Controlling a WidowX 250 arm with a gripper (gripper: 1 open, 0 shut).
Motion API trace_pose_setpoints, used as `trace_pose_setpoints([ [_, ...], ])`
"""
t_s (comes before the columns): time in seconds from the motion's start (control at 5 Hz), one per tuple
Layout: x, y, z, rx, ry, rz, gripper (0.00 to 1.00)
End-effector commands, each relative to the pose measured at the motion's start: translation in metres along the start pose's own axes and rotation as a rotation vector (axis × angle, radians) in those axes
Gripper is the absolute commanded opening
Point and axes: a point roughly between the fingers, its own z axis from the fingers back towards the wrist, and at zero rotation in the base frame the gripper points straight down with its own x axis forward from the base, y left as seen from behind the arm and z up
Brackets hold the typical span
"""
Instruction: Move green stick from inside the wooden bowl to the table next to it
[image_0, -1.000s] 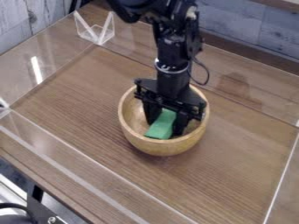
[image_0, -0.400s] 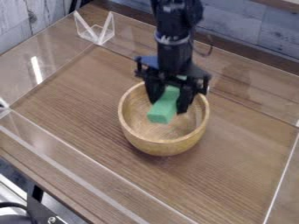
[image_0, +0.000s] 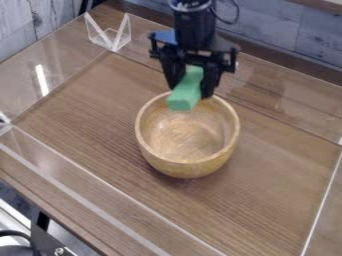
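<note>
Pinching the chunky green rectangular stick (image_0: 191, 88), the black pincer (image_0: 193, 76) was closed on it above the far rim of the tan wooden bowl (image_0: 187, 165); the stick jutted toward the camera, its long axis nearer level.

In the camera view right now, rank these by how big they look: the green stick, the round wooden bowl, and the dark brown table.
Largest to smallest:
1. Dark brown wood-grain table
2. Round light-tan wooden bowl
3. Bright green rectangular stick
</note>
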Motion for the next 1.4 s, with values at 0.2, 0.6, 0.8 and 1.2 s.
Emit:
trace_pose_setpoints([
  [0.2, -0.014, -0.019, 0.013, -0.041, -0.059, -0.152, 0.00],
  [0.6, -0.049, -0.059, -0.005, -0.077, -0.009, -0.339, 0.00],
  [0.8, -0.063, -0.083, -0.021, -0.087, 0.002, -0.385, 0.00],
  [1.2, -0.085, -0.109, -0.048, -0.111, 0.010, -0.434, 0.00],
])
